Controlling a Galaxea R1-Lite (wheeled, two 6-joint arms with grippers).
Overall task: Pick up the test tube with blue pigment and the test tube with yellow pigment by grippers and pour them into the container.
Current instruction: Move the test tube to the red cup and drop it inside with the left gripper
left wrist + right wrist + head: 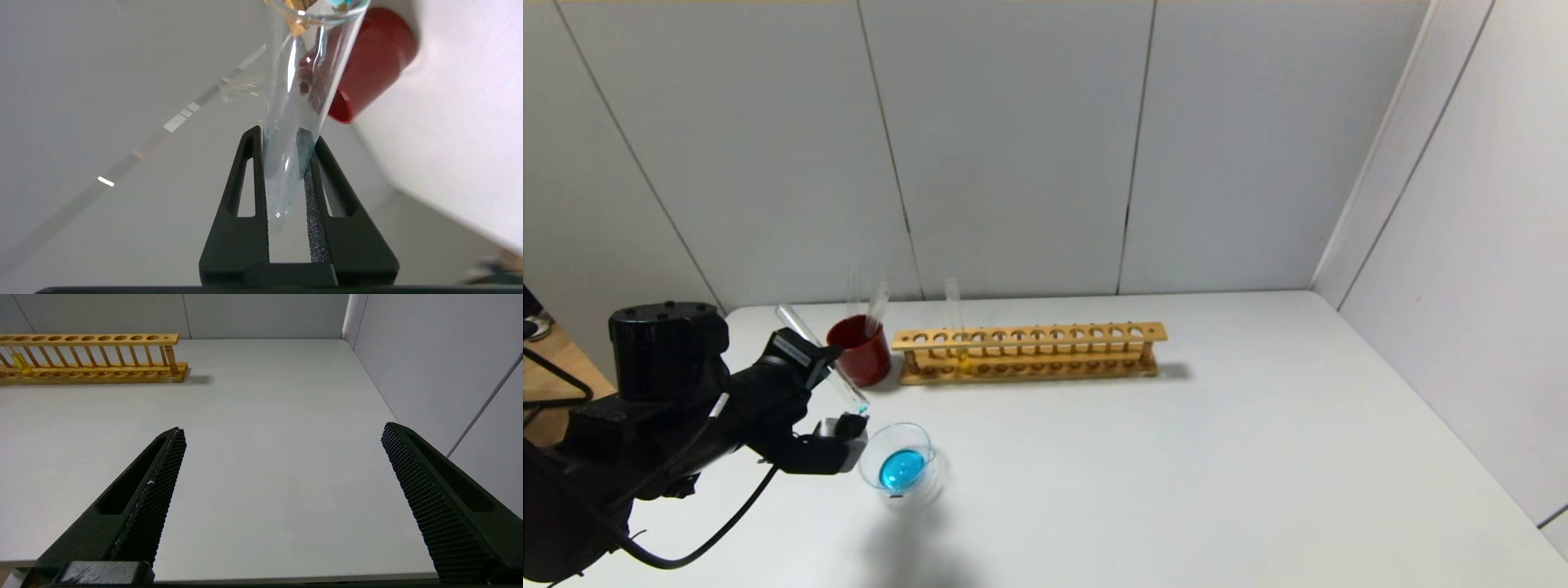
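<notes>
the left end effector point(837, 408) grips the tilted test tube with blue pigment point(821, 359) beside the container point(902, 467) holding blue liquid on the counter point(1176, 457), the test tube with yellow pigment point(957, 331) stands in the wooden rack point(1029, 353), and the right end effector point(282, 437) hangs wide open and empty

My left gripper point(837, 384) is matte black with looping black cables; my right gripper's point(282, 433) tapered, slotted fingers point(163, 473) carry knurled pads.
</notes>
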